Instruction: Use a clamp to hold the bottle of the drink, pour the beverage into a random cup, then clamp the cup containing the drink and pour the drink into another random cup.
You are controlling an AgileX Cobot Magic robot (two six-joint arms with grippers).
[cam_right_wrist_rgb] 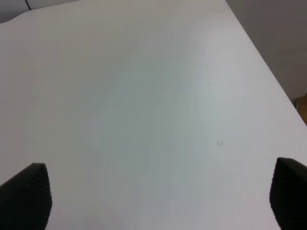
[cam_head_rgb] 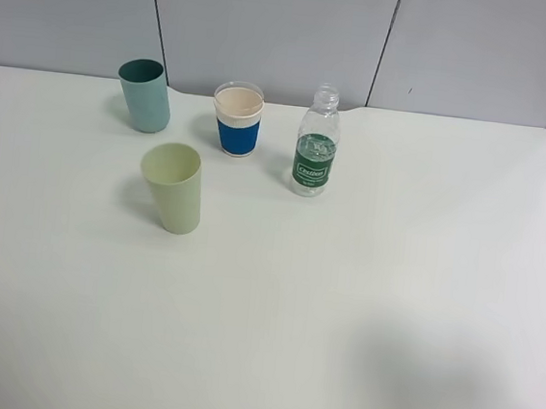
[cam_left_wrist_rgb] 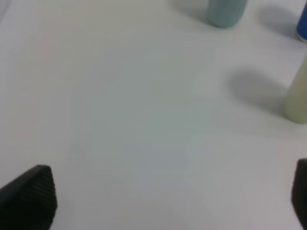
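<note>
A clear plastic bottle (cam_head_rgb: 316, 143) with a green label and no cap stands upright at the back of the white table. A white cup with a blue sleeve (cam_head_rgb: 238, 119) stands left of it. A teal cup (cam_head_rgb: 145, 95) stands at the back left, and a pale green cup (cam_head_rgb: 172, 187) stands nearer the front. Neither arm shows in the exterior high view. My left gripper (cam_left_wrist_rgb: 168, 201) is open above bare table, with the teal cup (cam_left_wrist_rgb: 225, 12) and the pale green cup (cam_left_wrist_rgb: 297, 93) ahead of it. My right gripper (cam_right_wrist_rgb: 158, 196) is open and empty above bare table.
The table's right edge (cam_right_wrist_rgb: 268, 72) runs close to my right gripper, with floor beyond it. A grey panelled wall (cam_head_rgb: 270, 30) stands behind the table.
</note>
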